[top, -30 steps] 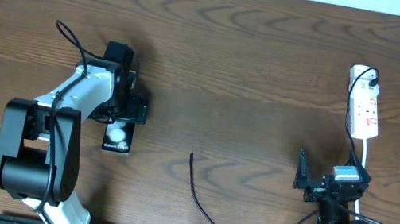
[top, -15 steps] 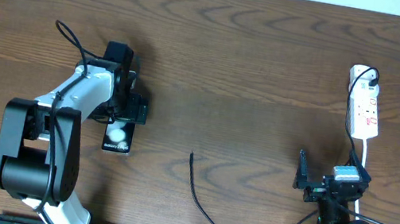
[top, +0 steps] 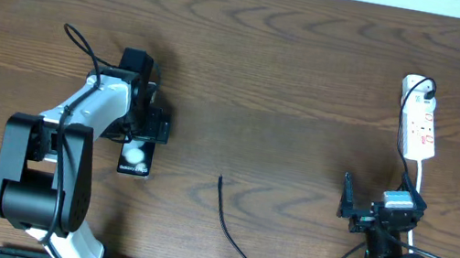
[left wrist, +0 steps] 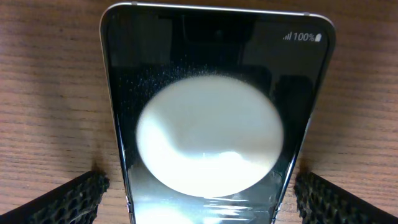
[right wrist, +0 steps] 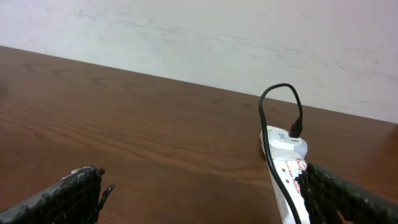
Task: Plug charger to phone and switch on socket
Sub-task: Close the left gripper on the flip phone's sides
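You have a dark brown table (top: pixel 311 86) of streaked wood grain under everything. On it, your left arm (top: pixel 75 114), bulky in smooth white and black shells, reaches out from the near edge, and its left gripper (left wrist: pixel 200 194) sits over the middle of the phone (left wrist: pixel 214 124). The jaws are spread, one black fingertip (left wrist: pixel 74 196) with a diamond-mesh texture on each side of the phone, with a thin strip of wood showing at the left edge. Your smaller, all-black right arm (top: pixel 390 256) sits by the near right edge; the right gripper (right wrist: pixel 202 186) is wide apart too, with wood and part of the socket showing between its meshed pads. Beyond it lies the socket (top: pixel 419 127), a long white plastic bar with small red marks, a thick white cord (top: pixel 419 191) at its near end and a thin black lead (right wrist: pixel 283 106) looping into its far end. The phone is a flat black slab with rounded corners and a glossy face showing a round white glare. The charger (top: pixel 231 236), a thin black curve, lies mid-table, its tip well apart from the phone.
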`<action>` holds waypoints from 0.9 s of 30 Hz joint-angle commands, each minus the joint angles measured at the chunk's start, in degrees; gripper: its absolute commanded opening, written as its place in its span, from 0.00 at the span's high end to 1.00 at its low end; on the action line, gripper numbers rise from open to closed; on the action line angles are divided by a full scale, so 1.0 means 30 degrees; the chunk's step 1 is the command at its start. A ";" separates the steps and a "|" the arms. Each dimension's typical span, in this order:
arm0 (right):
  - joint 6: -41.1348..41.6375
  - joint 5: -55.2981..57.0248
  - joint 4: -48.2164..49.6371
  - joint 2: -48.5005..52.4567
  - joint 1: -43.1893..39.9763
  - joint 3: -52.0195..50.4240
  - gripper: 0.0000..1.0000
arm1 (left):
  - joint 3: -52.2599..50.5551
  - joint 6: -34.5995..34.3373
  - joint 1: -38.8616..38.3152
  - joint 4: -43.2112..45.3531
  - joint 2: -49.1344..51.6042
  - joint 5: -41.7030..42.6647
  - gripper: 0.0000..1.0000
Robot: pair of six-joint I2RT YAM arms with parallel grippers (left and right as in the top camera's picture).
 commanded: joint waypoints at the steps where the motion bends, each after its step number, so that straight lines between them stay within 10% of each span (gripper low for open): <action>1: 0.0262 0.0051 -0.0102 -0.0117 0.0015 -0.0022 0.01 | -0.0342 0.0342 -0.0044 -0.0211 0.0153 -0.0058 0.01; 27: 0.0262 0.0051 -0.0102 -0.0117 0.0015 -0.0022 0.01 | -0.0342 0.0342 -0.0044 -0.0342 0.0153 -0.0058 0.08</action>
